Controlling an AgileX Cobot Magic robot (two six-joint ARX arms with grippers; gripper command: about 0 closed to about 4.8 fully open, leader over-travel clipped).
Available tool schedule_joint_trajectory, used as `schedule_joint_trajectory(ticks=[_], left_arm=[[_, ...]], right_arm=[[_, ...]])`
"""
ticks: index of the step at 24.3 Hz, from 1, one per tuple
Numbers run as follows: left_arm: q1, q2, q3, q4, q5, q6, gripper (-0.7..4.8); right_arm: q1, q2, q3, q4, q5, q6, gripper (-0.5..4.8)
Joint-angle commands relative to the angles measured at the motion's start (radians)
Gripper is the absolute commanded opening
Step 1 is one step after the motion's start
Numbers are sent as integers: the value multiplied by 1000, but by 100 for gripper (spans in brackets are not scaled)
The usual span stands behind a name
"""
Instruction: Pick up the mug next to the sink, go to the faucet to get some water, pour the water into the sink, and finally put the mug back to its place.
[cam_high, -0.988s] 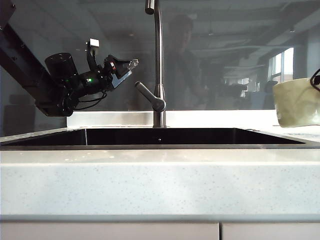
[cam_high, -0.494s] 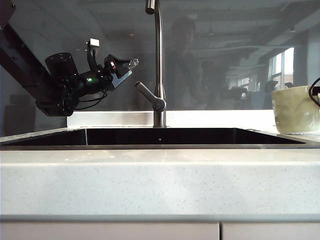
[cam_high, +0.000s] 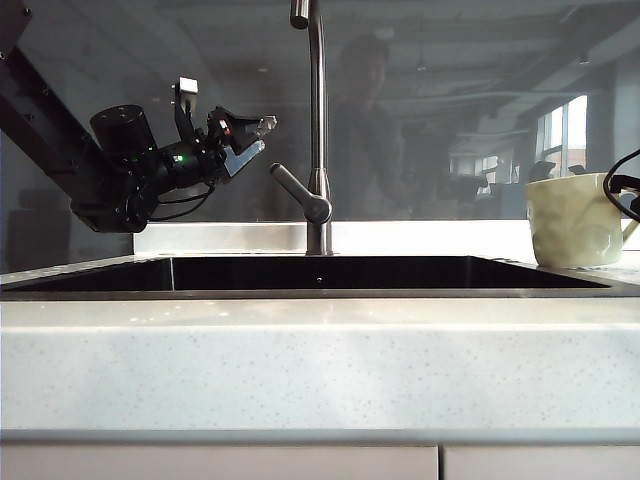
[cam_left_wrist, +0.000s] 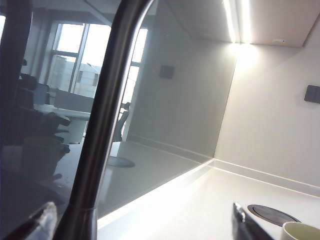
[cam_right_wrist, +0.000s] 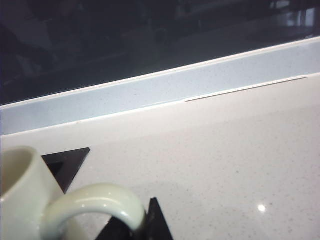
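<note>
Mug (cam_high: 572, 221) sits on the counter (cam_high: 320, 360) by the sink (cam_high: 320, 272), right of the faucet (cam_high: 317, 120). My right gripper (cam_right_wrist: 131, 223) pinches the handle (cam_right_wrist: 95, 205), jaws close together. I want to let go slowly and pull straight back, so the mug does not tip. My left gripper (cam_high: 248, 140) hangs wide open and empty beside the faucet. A moment ago the mug was tilted in the air; now it stands flat.
</note>
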Motion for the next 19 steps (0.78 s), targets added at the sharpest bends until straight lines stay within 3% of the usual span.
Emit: schedule_joint_trajectory(ticks=[1, 19], left_arm=[[2, -8, 4, 14, -3, -11, 479], [2, -8, 4, 50, -3, -18, 479]], right_arm=[[10, -8, -7, 60, 1, 15, 39], [-4, -9, -70, 58, 88, 8, 55]])
